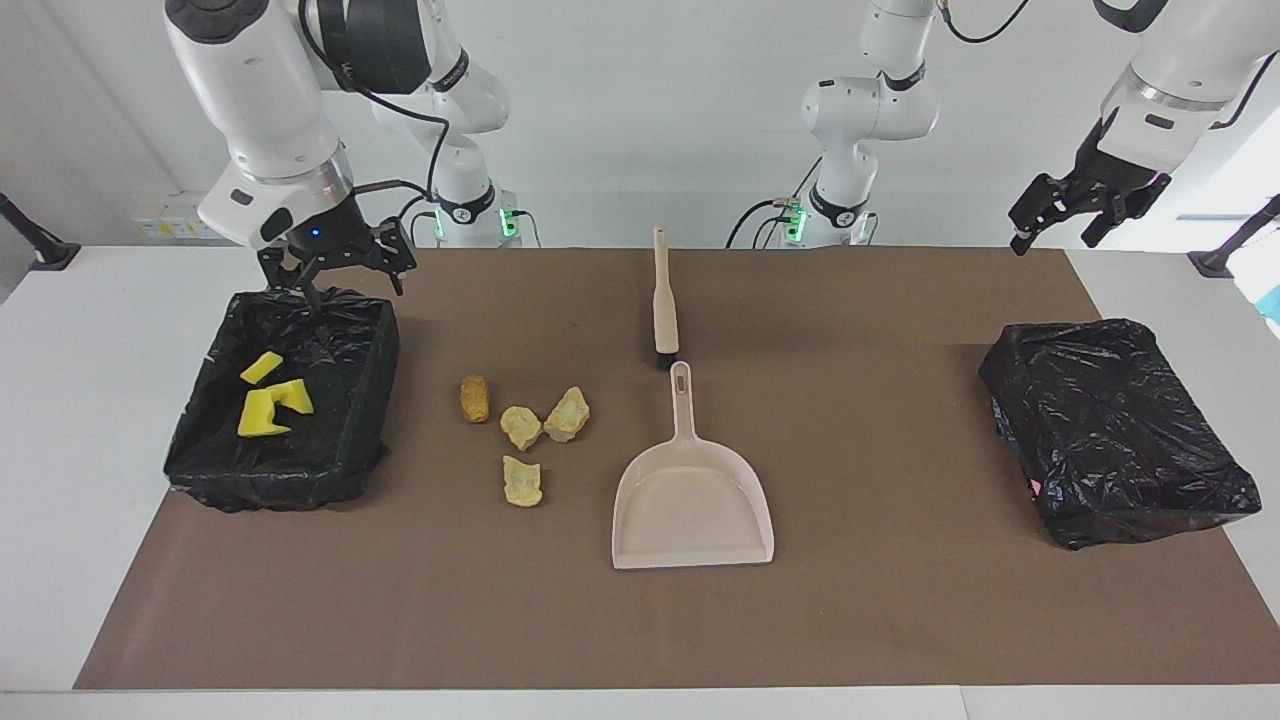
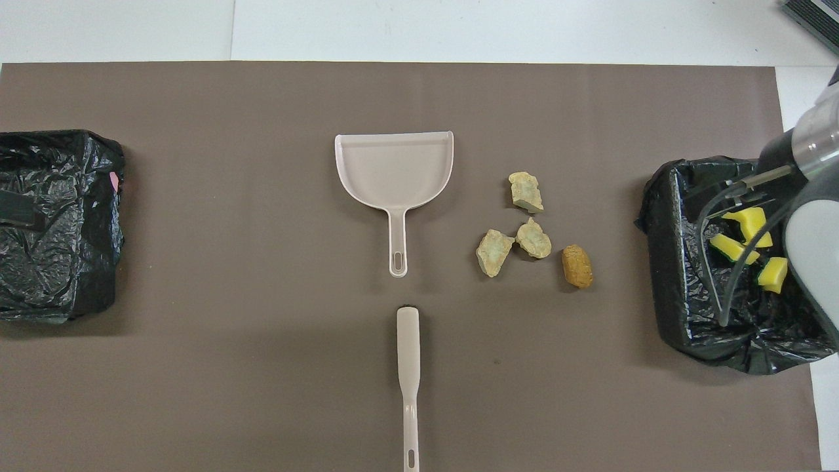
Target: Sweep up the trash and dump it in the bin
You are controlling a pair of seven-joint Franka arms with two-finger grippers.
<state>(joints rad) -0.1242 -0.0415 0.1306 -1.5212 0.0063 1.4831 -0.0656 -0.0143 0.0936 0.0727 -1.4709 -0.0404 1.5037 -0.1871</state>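
Observation:
Four tan lumps of trash lie loose on the brown mat: one (image 1: 475,398) (image 2: 577,266), a touching pair (image 1: 521,427) (image 2: 533,238), and one farthest from the robots (image 1: 522,482) (image 2: 526,192). Three yellow sponge bits (image 1: 270,400) (image 2: 747,226) lie inside the open black-lined bin (image 1: 345,440) (image 2: 668,262) at the right arm's end. My right gripper (image 1: 335,285) hangs open and empty over that bin's side farther from the robots. The left gripper (image 1: 1055,238) waits open and raised at the left arm's end of the table.
A beige dustpan (image 1: 690,500) (image 2: 393,164) lies mid-mat, handle toward the robots. In line with it, nearer the robots, lies the beige brush (image 1: 664,300) (image 2: 408,354). A second black-bagged bin (image 1: 1110,430) (image 2: 59,223) sits at the left arm's end.

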